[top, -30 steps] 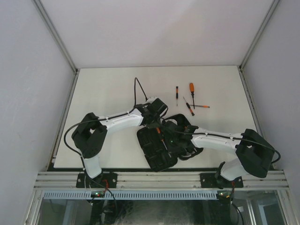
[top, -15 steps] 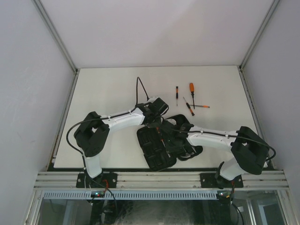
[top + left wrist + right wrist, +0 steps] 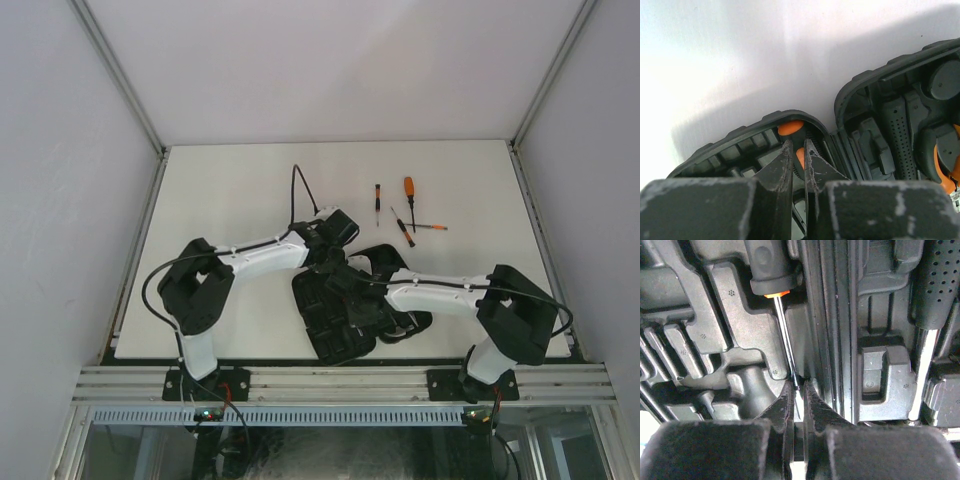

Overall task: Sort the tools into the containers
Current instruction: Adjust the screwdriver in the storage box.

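Note:
The black tool case lies open near the table's front edge. My left gripper is at its far rim, shut on the orange-and-black handle of a screwdriver that lies in a slot. My right gripper hovers low over the same case half, its jaws shut. The tip of that screwdriver's shaft just reaches the fingertips and is not clamped. Orange-handled pliers sit in the other half. Several screwdrivers lie loose behind the case.
A black dotted handle with a metal shaft rests in a slot of the right case half. The loose screwdrivers lie on the white table at the back right. Grey walls enclose the table on three sides.
My right arm has turned a little over the case, its gripper still close to my left one, covering the orange screwdriver in the top view. My left gripper has barely moved.

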Controlling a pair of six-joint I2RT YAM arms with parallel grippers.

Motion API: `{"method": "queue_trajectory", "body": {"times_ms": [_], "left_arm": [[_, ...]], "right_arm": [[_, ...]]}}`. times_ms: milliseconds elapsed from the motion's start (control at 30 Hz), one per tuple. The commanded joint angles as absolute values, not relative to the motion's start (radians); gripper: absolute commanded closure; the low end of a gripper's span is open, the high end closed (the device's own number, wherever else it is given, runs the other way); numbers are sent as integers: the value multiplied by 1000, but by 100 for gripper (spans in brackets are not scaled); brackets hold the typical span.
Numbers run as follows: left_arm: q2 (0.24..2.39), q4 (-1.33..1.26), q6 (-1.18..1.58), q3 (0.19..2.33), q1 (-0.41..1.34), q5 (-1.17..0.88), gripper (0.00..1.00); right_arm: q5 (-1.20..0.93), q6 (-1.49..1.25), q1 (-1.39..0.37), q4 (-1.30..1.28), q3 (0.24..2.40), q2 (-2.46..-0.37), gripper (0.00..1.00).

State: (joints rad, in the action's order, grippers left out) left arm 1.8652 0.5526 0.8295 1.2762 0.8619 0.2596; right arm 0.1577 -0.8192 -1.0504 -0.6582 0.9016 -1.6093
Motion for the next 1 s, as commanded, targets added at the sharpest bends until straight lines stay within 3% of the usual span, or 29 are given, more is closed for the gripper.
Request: {"method": "queue_trajectory", "body": {"times_ms": [0, 200, 600, 967], "left_arm": [[2011, 614, 792, 1189, 880, 229, 96], [2005, 605, 781, 1184, 881, 233, 96], [1861, 603, 715, 1284, 848, 280, 93], [1742, 580, 643, 1319, 824, 296, 75]], "right_arm": [[162, -828, -1078, -713, 764, -1849, 100], [181, -833, -1096, -724, 771, -1810, 100], [214, -727, -1092, -631, 807, -1414, 100], [227, -691, -1091, -571, 811, -1198, 74]]}}
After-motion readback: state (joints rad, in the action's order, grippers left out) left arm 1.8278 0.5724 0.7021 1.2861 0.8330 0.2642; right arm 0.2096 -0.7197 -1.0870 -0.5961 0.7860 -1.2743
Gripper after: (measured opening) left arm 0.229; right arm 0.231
